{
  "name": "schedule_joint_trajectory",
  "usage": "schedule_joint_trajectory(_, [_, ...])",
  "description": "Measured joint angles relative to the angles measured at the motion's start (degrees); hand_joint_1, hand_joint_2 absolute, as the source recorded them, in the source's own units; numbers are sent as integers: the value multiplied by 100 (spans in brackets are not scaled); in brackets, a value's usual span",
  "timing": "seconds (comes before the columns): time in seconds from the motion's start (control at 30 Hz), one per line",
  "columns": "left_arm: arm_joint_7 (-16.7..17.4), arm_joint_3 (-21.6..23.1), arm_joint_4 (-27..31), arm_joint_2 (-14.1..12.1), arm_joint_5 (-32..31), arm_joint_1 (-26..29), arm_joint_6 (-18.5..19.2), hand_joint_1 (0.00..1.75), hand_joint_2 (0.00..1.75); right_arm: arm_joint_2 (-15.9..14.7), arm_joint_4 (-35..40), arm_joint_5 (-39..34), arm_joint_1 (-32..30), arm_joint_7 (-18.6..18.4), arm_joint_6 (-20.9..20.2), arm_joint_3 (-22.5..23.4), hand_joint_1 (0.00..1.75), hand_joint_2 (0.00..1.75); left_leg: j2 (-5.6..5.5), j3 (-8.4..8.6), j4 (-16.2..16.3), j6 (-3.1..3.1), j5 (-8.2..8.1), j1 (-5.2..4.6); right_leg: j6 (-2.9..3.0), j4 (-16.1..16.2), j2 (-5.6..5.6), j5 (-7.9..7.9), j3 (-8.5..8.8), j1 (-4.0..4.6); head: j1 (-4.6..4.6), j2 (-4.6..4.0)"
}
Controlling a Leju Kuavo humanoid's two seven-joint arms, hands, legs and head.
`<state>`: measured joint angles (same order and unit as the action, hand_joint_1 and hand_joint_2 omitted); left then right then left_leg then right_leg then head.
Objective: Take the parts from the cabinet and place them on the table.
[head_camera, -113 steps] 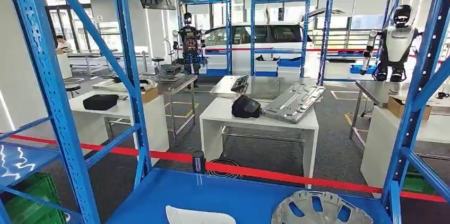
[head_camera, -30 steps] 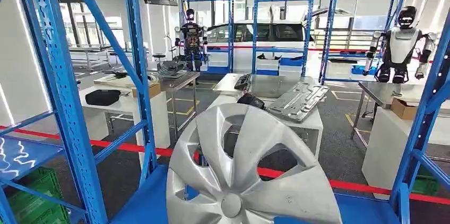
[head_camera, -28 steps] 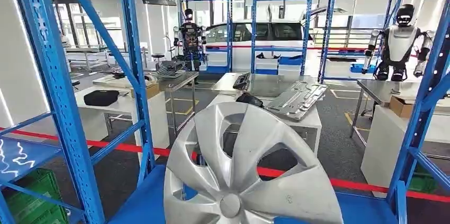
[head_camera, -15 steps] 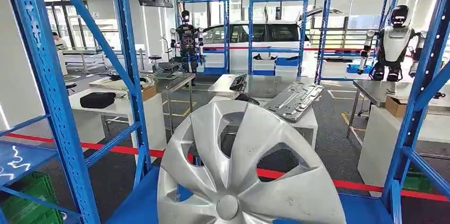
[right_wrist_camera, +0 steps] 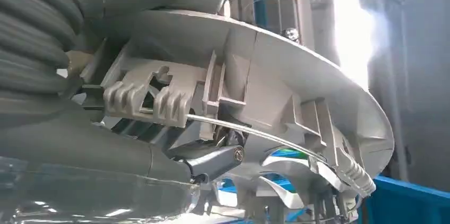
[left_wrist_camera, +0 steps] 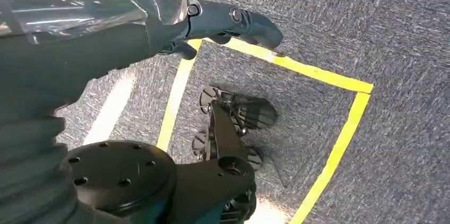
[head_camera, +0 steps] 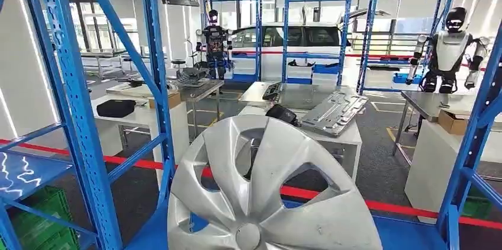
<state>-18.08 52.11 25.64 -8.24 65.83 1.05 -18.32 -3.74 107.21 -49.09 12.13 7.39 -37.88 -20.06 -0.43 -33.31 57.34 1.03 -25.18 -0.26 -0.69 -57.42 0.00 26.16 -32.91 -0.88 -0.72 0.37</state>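
robot test workshop: blue racks point(head_camera: 299, 37), worktables point(head_camera: 308, 134), humanoids point(head_camera: 450, 48), car point(head_camera: 296, 39).

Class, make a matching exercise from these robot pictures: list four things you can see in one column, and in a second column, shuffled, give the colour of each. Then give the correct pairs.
Things:
1. round plastic wheel cover
2. metal shelving rack frame
3. barrier tape stretched across the floor
4. plastic crate on the lower left shelf

Colours:
A. red
B. green
C. silver
D. blue

Pairs: 1-C, 2-D, 3-A, 4-B. In the right wrist view the right hand grips the wheel cover's ribbed back.
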Motion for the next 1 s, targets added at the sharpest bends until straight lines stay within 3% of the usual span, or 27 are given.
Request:
schedule_joint_trajectory(0.1, [11, 0, -7, -2, 2, 5, 0, 0, 175, 11, 0, -15, 1, -2, -4, 2, 175, 175, 10, -1, -11, -82, 11, 29, 101, -3, 12, -16, -19, 34, -6, 0])
schedule_joint_trajectory(0.13, [24, -2, -9, -2, 6, 3, 24, 0, 175, 22, 4, -22, 2, -4, -9, 2, 175, 175, 8, -43, 24, -112, -27, 52, 133, 19, 11, -36, 3, -29, -4, 2])
schedule_joint_trajectory(0.17, [111, -2, -17, 7, 30, -2, 85, 0, 175, 33, 4, -57, 5, -20, -22, 0, 175, 175, 16, -115, 205, -153, -158, 54, 155, 18, 10, -31, 10, -26, -9, 0])
schedule_joint_trajectory(0.27, [337, -2, -105, 20, 101, -10, 298, 0, 175, 65, 4, -168, 0, -48, -74, -2, 175, 175, 24, -729, 1518, -228, -768, 93, 175, 15, 10, -22, 5, -16, -24, 0])
schedule_joint_trajectory(0.3, [369, 2, -144, 28, 114, -7, 378, 0, 175, 65, 4, -186, -14, -55, -92, -2, 175, 175, 29, -890, 1837, -235, -840, 97, 176, 14, 10, -21, 6, -13, -28, 0])
schedule_joint_trajectory(0.33, [374, 2, -168, 33, 114, -8, 409, 0, 175, 63, 4, -195, -31, -57, -112, -4, 175, 175, 29, -899, 1834, -231, -774, 97, 175, 14, 11, -20, 10, -12, -26, 0])
schedule_joint_trajectory(0.37, [374, 4, -192, 37, 125, -9, 448, 0, 175, 63, 4, -214, -46, -57, -138, -9, 175, 175, 29, -775, 1559, -217, -585, 96, 174, 14, 14, -20, 16, -10, -26, 2])
schedule_joint_trajectory(0.43, [376, 2, -241, 35, 138, -12, 498, 0, 175, 66, 7, -243, -50, -57, -179, -11, 175, 175, 28, -268, 562, -167, -102, 89, 171, 14, 29, -18, 37, -5, -26, 0])
schedule_joint_trajectory(0.47, [378, 2, -271, 28, 142, -16, 498, 0, 175, 66, 17, -253, -51, -57, -190, -11, 175, 175, 23, -39, 94, -111, 11, 76, 168, 17, 35, -18, 37, -4, -26, 0])
schedule_joint_trajectory(0.5, [396, 2, -295, 28, 149, -24, 496, 0, 175, 63, 17, -275, -51, -59, -201, -11, 175, 175, 31, 23, 1, -97, -54, 44, 145, 0, 38, -9, 8, 56, -22, 0])
schedule_joint_trajectory(0.57, [461, 4, -326, 28, 149, -17, 487, 0, 175, 63, 26, -363, -99, -107, -221, -15, 175, 175, 30, 8, 26, -78, -48, 26, 102, 11, 36, -29, -12, 30, -17, 0])
schedule_joint_trajectory(0.63, [496, 9, -332, 26, 155, -3, 479, 0, 175, 66, 61, -431, -134, -168, -225, -22, 175, 175, 35, 50, -73, 14, 16, 58, 26, 33, 32, -29, -6, 49, -22, 2])
schedule_joint_trajectory(0.67, [518, 13, -334, 39, 175, -6, 481, 0, 175, 61, 87, -463, -141, -197, -225, -26, 175, 175, 42, 69, -117, 44, 47, 72, 24, -80, 25, 41, -81, 35, -17, 0])
schedule_joint_trajectory(0.7, [538, 15, -339, 39, 184, -13, 485, 0, 175, 61, 112, -492, -139, -210, -225, -35, 175, 175, 43, 61, -119, 70, 58, 76, 54, -402, 26, 223, -224, 37, -6, 0])
schedule_joint_trajectory(0.77, [590, 15, -367, 48, 236, -13, 494, 0, 175, 61, 125, -527, -171, -225, -256, -50, 175, 175, 42, 50, -117, 75, 59, 69, 80, -1391, 26, 625, -688, 31, 0, 2])
schedule_joint_trajectory(0.8, [612, 15, -380, 50, 249, -10, 494, 0, 175, 59, 125, -531, -203, -229, -264, -61, 175, 175, 42, 47, -114, 76, 60, 67, 62, -1772, 25, 729, -865, 31, -2, 2])
schedule_joint_trajectory(0.83, [616, 15, -387, 57, 251, -7, 494, 0, 175, 55, 125, -533, -238, -240, -271, -68, 175, 175, 40, 47, -113, 75, 60, 67, 26, -1880, 25, 725, -920, 25, 0, 2])
schedule_joint_trajectory(0.87, [625, 17, -406, 72, 256, -8, 496, 0, 175, 52, 125, -533, -263, -245, -271, -76, 175, 175, 34, 49, -111, 74, 60, 69, -33, -1662, 24, 610, -810, 10, 2, 2])
schedule_joint_trajectory(0.93, [629, 18, -413, 96, 256, -8, 496, 0, 175, 44, 125, -536, -271, -245, -280, -85, 175, 175, 25, 50, -83, 60, 54, 76, -149, -584, 12, 198, -255, -29, 2, 0])
schedule_joint_trajectory(0.97, [629, 20, -413, 98, 256, -9, 496, 0, 175, 41, 125, -542, -272, -245, -291, -87, 175, 175, 23, 44, -52, 31, 38, 71, -169, -86, -6, 58, 12, -45, 4, 2])
schedule_joint_trajectory(1.0, [632, 20, -420, 98, 256, -13, 496, 0, 175, 46, 125, -551, -283, -245, -304, -87, 175, 175, 20, 18, -11, -14, 13, 22, -80, -13, 13, 63, 56, -7, 9, 2])
